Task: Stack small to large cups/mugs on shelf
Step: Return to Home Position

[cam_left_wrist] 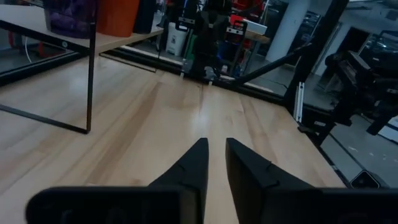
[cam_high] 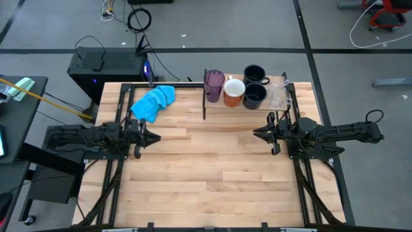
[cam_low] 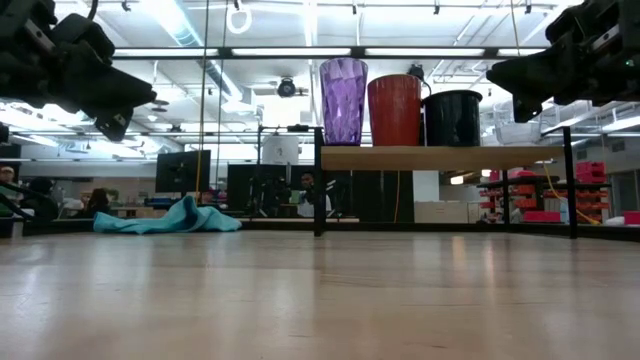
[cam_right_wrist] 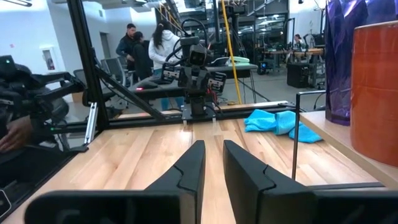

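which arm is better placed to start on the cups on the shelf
Probably the right. The right gripper hangs directly in front of the shelf, closest to the black mugs and clear cups. The left gripper sits across the table, nearer the blue cloth.

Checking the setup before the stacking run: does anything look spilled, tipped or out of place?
Nothing spilled or tipped. The purple tumbler, orange mug and black mugs stand upright on the shelf. Only a crumpled blue cloth lies loose on the tabletop beside the shelf.
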